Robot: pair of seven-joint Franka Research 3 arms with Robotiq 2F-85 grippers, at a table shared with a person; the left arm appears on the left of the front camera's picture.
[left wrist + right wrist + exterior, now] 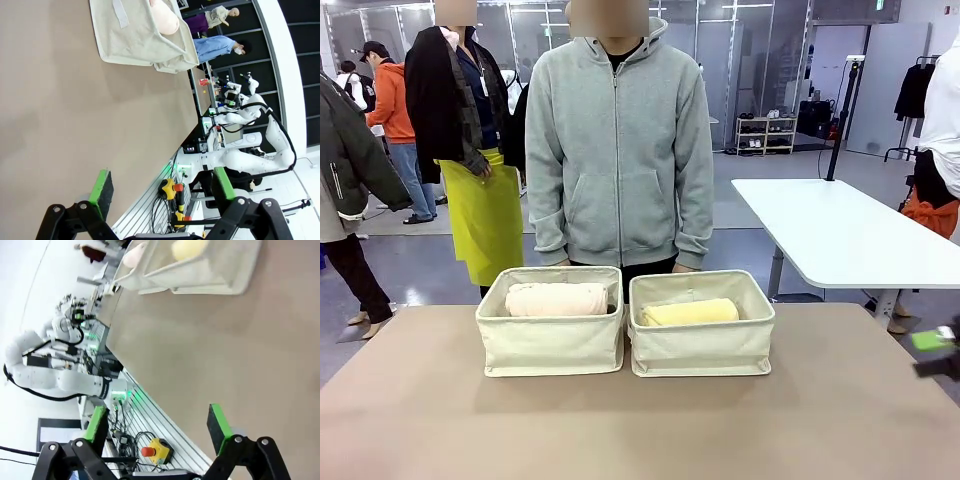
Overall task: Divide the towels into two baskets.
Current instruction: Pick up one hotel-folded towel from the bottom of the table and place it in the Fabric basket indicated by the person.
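From the front, we see two baskets side by side on the table, touching, just in front of the person. The left basket holds a pink towel. The right basket holds a yellow towel. We cannot see if other towels lie under them. A bit of the right claw pokes in well to the right of the right basket. We think the sorting looks close to done, so a wrong move now could only spoil it.

In the left wrist view, the left claw is wide open and holds nothing. It hangs over bare table, well away from the left basket. The pink towel peeks out of it. If this claw swings toward the basket, it could push the soft wall in or tip it.

In the right wrist view, our right claw is wide open too, with nothing in it. The right basket is far off, with the yellow towel inside. A careless reach here could snag the cloth rim and drag the basket into the left one.
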